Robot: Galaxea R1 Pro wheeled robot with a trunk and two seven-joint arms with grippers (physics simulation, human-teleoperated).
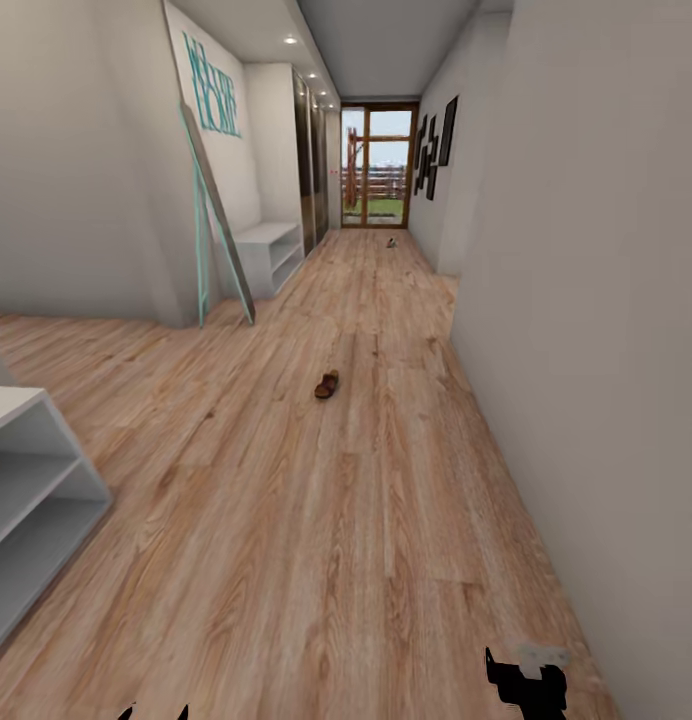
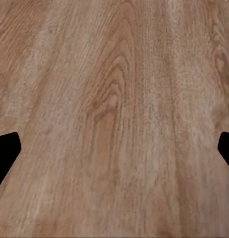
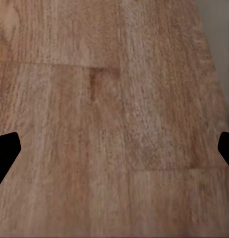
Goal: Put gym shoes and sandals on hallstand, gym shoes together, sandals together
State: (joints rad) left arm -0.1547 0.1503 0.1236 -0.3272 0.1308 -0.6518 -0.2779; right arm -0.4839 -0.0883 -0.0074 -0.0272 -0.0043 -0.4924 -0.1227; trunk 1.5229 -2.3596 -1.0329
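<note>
One dark brown sandal (image 1: 327, 384) lies alone on the wood-plank corridor floor (image 1: 316, 520), well ahead of me in the head view. Far down the corridor a small pale object (image 1: 392, 242) rests on the floor; it is too small to name. A light-grey unit with two open low shelves, the hallstand (image 1: 31, 470), stands at the near left. At the bottom edge of the head view sit my left gripper (image 1: 152, 712) and right gripper (image 1: 526, 688). In each wrist view the left gripper (image 2: 114, 148) and right gripper (image 3: 114, 148) are open above bare planks, holding nothing.
A white wall (image 1: 596, 330) runs close along my right side. A teal-framed panel (image 1: 214, 225) leans on the left wall, with a second white bench with open shelves (image 1: 271, 250) behind it. A glass door (image 1: 379, 165) ends the corridor.
</note>
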